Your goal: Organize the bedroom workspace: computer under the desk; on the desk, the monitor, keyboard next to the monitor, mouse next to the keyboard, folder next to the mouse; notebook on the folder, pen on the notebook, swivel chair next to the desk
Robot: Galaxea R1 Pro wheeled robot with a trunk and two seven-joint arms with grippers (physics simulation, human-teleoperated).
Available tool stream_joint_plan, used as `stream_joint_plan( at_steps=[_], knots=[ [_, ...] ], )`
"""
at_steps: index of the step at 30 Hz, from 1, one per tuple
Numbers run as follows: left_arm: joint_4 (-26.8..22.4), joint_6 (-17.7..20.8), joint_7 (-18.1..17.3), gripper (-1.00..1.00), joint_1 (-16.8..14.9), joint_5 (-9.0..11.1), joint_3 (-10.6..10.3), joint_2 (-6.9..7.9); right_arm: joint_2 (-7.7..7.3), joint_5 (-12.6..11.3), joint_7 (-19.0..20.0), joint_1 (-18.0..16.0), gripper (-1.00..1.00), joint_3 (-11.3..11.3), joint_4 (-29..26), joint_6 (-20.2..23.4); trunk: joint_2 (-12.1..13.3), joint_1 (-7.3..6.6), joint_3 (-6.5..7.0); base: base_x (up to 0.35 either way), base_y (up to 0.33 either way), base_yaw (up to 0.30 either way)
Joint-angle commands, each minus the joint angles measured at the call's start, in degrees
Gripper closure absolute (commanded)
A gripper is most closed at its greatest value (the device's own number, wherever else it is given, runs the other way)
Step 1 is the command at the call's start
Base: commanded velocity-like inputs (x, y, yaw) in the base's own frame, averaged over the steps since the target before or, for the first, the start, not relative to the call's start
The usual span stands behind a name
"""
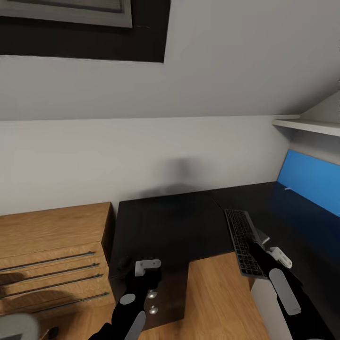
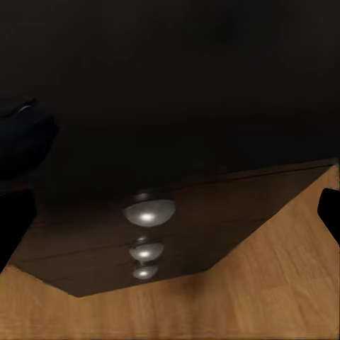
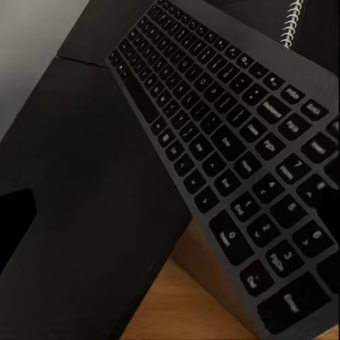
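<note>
The right end effector (image 1: pixel 262 253) lies nearest, its tip over the near end of the keyboard (image 1: pixel 243 242); whether it pinches the keyboard I cannot tell. That thin, matte slab of dark keys overhangs the front edge of the black surface (image 1: pixel 165 226) above the wooden floor (image 1: pixel 215 297), so a nudge could tip it off. A spiral-bound notebook (image 3: pixel 292 21) lies just beyond. The left end effector (image 1: pixel 148 267) hangs near the front-left corner, fingers apparently spread, above drawers with round, shiny metal knobs (image 2: pixel 148 210).

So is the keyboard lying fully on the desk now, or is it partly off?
Partly off: the keyboard's near end juts past the desk edge over the wooden floor.
</note>
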Motion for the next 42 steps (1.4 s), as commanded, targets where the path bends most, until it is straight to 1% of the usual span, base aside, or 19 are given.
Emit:
stream_joint_plan(
  at_steps=[1, 6, 11, 12, 15, 16, 19, 20, 21, 22, 24, 25, 26, 28, 31, 34, 35, 40, 42],
  knots=[
    [-0.1, 0.1, 0.5, -1.00, -0.1, 0.5, -0.1, 0.02, 0.31, -0.5, -0.4, 0.0, -1.00, 0.0, -0.1, 0.2, -0.1, -0.03, -0.08, -0.319, 0.101, 0.000],
    [-0.1, 0.1, 0.5, -1.00, -0.1, 0.5, -0.1, 0.02, 1.33, -0.6, -0.3, 0.0, -1.00, 0.0, 1.4, 0.3, -0.1, -0.03, -0.08, -0.319, 0.092, 0.000],
    [-0.1, 0.1, 0.5, -1.00, -0.1, 0.5, -0.1, 0.02, 1.78, -1.2, -0.1, 0.0, -1.00, -0.1, 3.7, 0.3, -0.1, -0.03, -0.08, -0.299, 0.025, 0.000],
    [-0.1, 0.1, 0.5, -1.00, -0.1, 0.5, -0.1, 0.02, 2.14, -1.7, -0.1, 0.0, -1.00, -0.1, 4.0, 0.3, -0.1, -0.03, -0.08, -0.177, 0.007, 0.000],
    [-0.1, 0.1, 0.5, -1.00, -0.1, 0.5, -0.1, 0.02, 2.42, -2.4, -0.1, 0.0, -1.00, -0.2, 4.2, 0.3, -0.1, -0.03, -0.08, -0.115, 0.004, 0.000],
    [-0.1, 0.1, 0.5, -1.00, -0.1, 0.5, -0.1, 0.02, 2.59, -4.2, -0.1, 0.0, -1.00, -0.3, 4.4, 0.3, -0.1, -0.03, -0.08, -0.037, 0.001, 0.000],
    [-0.1, 0.1, 0.5, -1.00, 0.0, 0.5, -0.1, 0.02, 2.65, -5.7, 0.0, 0.0, -1.00, -0.4, 4.4, 0.3, -0.1, -0.03, -0.08, -0.024, 0.001, 0.000],
    [-0.2, 0.1, 0.5, -1.00, -0.1, 0.5, -0.1, -0.01, 2.64, -8.1, 0.0, 0.0, -1.00, -0.5, 4.5, 0.3, -0.1, -0.03, -0.08, -0.008, 0.000, 0.000],
    [-0.3, 0.1, 0.5, -1.00, -0.1, 0.5, -0.2, -0.05, 2.64, -9.4, 0.0, 0.0, -1.00, -0.5, 4.5, 0.3, -0.1, -0.03, -0.08, -0.005, 0.000, 0.000],
    [-0.4, 0.1, 0.5, -1.00, -0.1, 0.5, -0.2, -0.16, 2.58, -12.0, 0.0, 0.0, -1.00, -0.7, 4.6, 0.2, -0.1, -0.03, -0.08, -0.002, 0.000, 0.000],
    [-0.4, 0.1, 0.5, -1.00, -0.1, 0.6, -0.2, -0.22, 2.56, -13.1, 0.0, 0.0, -1.00, -0.8, 4.6, 0.2, -0.1, -0.03, -0.08, -0.001, 0.000, 0.000],
    [-0.4, 0.1, 0.5, -1.00, -0.1, 0.6, -0.2, -0.22, 2.56, -13.1, 0.0, 0.0, -1.00, -0.8, 4.6, 0.2, -0.1, -0.03, -0.08, -0.001, 0.000, 0.000],
    [-0.4, 0.1, 0.5, -1.00, -0.1, 0.6, -0.2, -0.26, 2.52, -14.1, 0.0, 0.0, -1.00, -1.1, 4.6, 0.1, -0.5, 0.19, -0.26, 0.000, 0.000, 0.000],
    [-0.5, 0.1, 0.6, -1.00, -0.1, 0.6, -0.3, -0.34, 2.49, -15.1, 0.1, 0.0, -1.00, -1.6, 4.6, 0.1, -1.3, 0.63, -0.62, 0.000, 0.000, 0.000],
    [-0.5, 0.1, 0.6, -1.00, -0.1, 0.6, -0.6, -0.40, 2.41, -15.9, 0.3, 0.0, -1.00, -2.1, 4.6, 0.0, -2.5, 1.29, -1.16, 0.000, 0.000, 0.000],
    [-0.4, 0.1, 0.7, -1.00, -0.1, 0.6, -0.6, -0.41, 2.34, -15.9, 0.6, 0.0, -1.00, -2.2, 4.6, 0.0, -3.7, 1.95, -1.69, 0.000, 0.000, 0.000],
    [-0.4, 0.1, 0.7, -1.00, -0.1, 0.6, -0.6, -0.42, 2.30, -15.9, 1.7, 0.0, -1.00, -2.3, 4.6, 0.0, -4.1, 2.17, -1.87, 0.000, 0.000, 0.000],
    [-0.4, 0.1, 0.7, -1.00, -0.1, 0.6, -0.6, -0.42, 2.27, -15.9, 3.0, 0.0, -1.00, -2.3, 4.6, -0.2, -6.1, 3.27, -2.77, 0.000, 0.000, 0.000],
    [-0.4, 0.1, 0.7, -1.00, -0.1, 0.6, -0.6, -0.42, 2.27, -15.8, 3.2, 0.0, -1.00, -2.3, 4.6, -1.3, -6.9, 3.71, -3.13, 0.000, 0.000, 0.000]
  ],
)
